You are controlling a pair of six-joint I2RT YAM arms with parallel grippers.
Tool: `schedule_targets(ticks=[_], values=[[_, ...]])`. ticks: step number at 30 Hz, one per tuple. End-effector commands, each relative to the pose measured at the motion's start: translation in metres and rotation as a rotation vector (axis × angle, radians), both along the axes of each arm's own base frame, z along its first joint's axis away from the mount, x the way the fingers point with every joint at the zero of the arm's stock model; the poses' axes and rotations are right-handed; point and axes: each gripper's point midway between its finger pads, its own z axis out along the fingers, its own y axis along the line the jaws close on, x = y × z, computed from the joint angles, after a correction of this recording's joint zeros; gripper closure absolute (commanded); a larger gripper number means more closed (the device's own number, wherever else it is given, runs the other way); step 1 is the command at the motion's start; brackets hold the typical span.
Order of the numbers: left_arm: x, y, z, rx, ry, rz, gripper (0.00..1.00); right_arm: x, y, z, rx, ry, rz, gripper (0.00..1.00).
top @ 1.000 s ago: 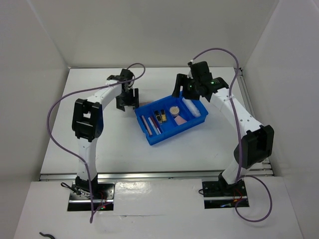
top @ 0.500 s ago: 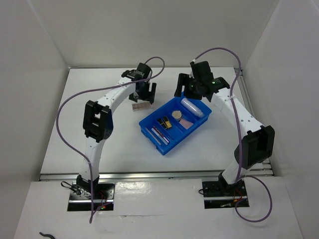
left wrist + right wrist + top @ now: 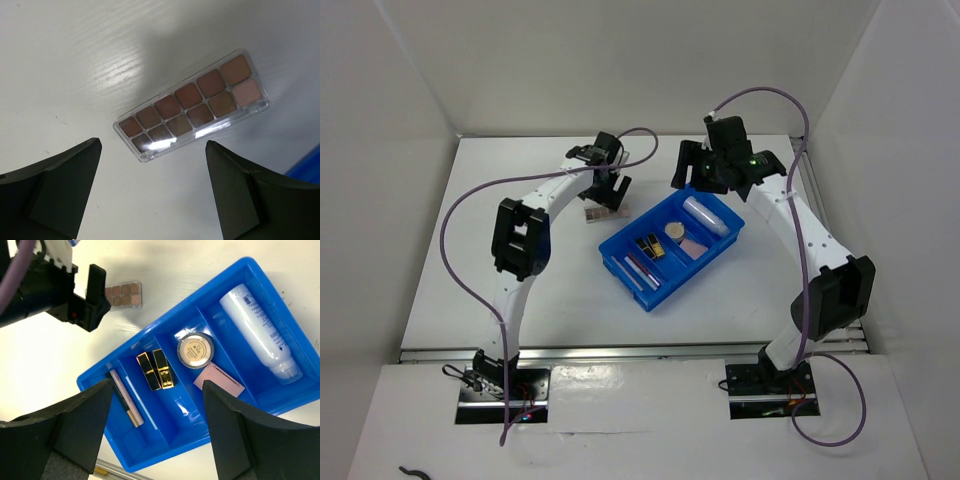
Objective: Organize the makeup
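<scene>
Looking at where things stand, I'd say this is nearly done. The blue bin (image 3: pixel 250 267) already holds the white tube (image 3: pixel 260 332) in its end slot, the round compact (image 3: pixel 196 350) and pink pad (image 3: pixel 220 381) in the next one, two black-gold cases (image 3: pixel 156 370) in the one after that, and the pink stick (image 3: pixel 125 397) in the last slot.

The only thing I can see outside is the brown eyeshadow palette (image 3: pixel 192 112). It's lying flat on the surface (image 3: pixel 570 300), just beside the bin's far-left side.

My left gripper (image 3: pixel 152 150) hovers right over the palette with its fingers wide apart and nothing in them. My right gripper (image 3: pixel 157 390) hangs above the bin, also spread and empty.

Edges-wise, the palette is thin with a low clear rim, so there's not much to bite on. It also sits diagonally between my left fingers, so I reckon the wrist needs a twist to square up on the long sides.

Room is fine on the far and left sides, where there's bare surface around it. The tight spot is the bin wall, which pokes into the corner of my left wrist view. My right arm is parked over the bin too, so the drop-off could get crowded.
</scene>
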Motion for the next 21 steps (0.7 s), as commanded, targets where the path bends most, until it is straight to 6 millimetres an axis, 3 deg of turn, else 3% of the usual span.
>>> schedule_targets(ticks=[1,6,12,21], values=[[0.02,-0.002,-0.002,0.033,-0.065,-0.057,0.0,0.005,-0.002,0.021,-0.002,-0.05,0.003,0.2],[0.032,-0.013,-0.011,0.022,-0.065,-0.125,0.0,0.003,-0.004,0.019,-0.018,-0.045,0.002,0.2],[0.024,-0.017,-0.021,0.003,-0.025,-0.189,0.0,0.007,-0.009,0.015,-0.028,-0.039,-0.015,0.19],[0.02,-0.004,-0.044,0.046,0.02,-0.187,0.0,0.01,-0.008,0.007,-0.041,-0.025,-0.008,0.19]])
